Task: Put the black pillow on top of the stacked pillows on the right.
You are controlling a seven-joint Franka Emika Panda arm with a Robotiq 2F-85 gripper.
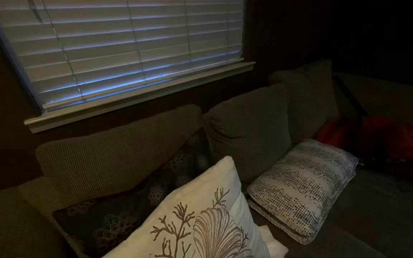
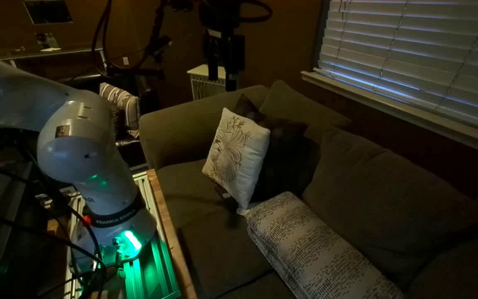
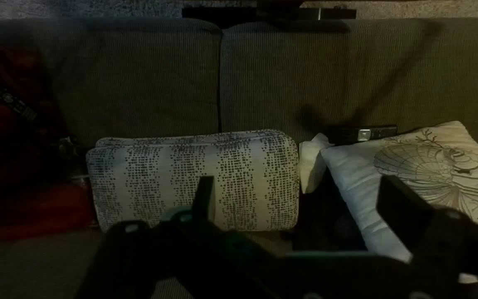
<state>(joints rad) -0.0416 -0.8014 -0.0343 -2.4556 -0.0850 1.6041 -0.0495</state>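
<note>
The black pillow (image 1: 120,215) leans against the sofa back behind a white cushion, which covers much of it. It is also dark behind that cushion in an exterior view (image 2: 282,162) and shows as a dark patch in the wrist view (image 3: 326,216). The stacked pillows (image 1: 303,182), pale with dark speckled stripes, lie flat on the seat, one on another. They also show in an exterior view (image 2: 305,245) and the wrist view (image 3: 193,182). My gripper (image 3: 297,178) is open and empty, fingers wide apart, pointing down. It hangs high in an exterior view (image 2: 222,81), apart from every pillow.
The white embroidered cushion (image 2: 235,153) stands tilted in front of the black pillow. A white cloth or paper (image 3: 313,162) and a remote (image 3: 363,135) lie beside it. Olive back cushions (image 1: 253,129), a red cloth (image 1: 389,139), a sofa armrest (image 2: 189,120) and a windowsill (image 1: 138,96) surround the seat.
</note>
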